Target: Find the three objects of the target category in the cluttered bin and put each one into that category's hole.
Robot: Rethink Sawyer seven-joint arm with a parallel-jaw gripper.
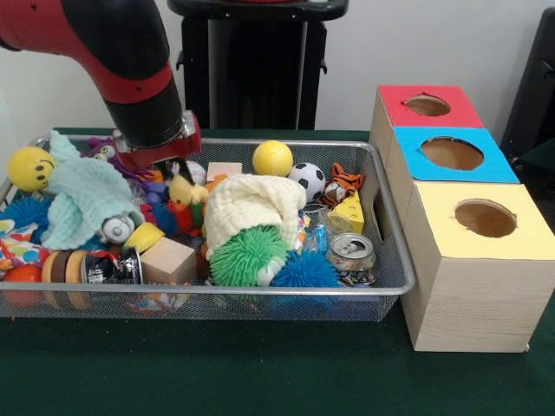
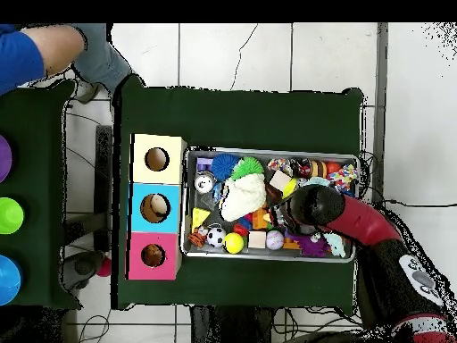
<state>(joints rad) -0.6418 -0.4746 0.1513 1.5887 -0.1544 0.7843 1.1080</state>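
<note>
The wire mesh bin (image 1: 395,282) is full of mixed toys; it also shows in the overhead view (image 2: 270,153). An orange striped tiger plush (image 1: 344,181) lies at its back right, by a soccer ball. A small yellow duck plush (image 1: 181,191) is held in my gripper's closed fingers. My gripper (image 1: 172,166) is lowered into the bin, half hidden by clutter. The overhead view shows my arm above it. The red-topped box's hole (image 1: 427,105) is at the far right and also shows in the overhead view (image 2: 153,255).
Blue-topped (image 1: 452,153) and yellow-topped (image 1: 486,217) boxes stand in front of the red one. A cream cloth (image 1: 251,204), a green spiky ball (image 1: 247,256), a mint cloth (image 1: 82,195), a can (image 1: 351,251) and a wooden block (image 1: 167,260) crowd the bin. A person's blue sleeve (image 2: 27,54) is at the overhead view's edge.
</note>
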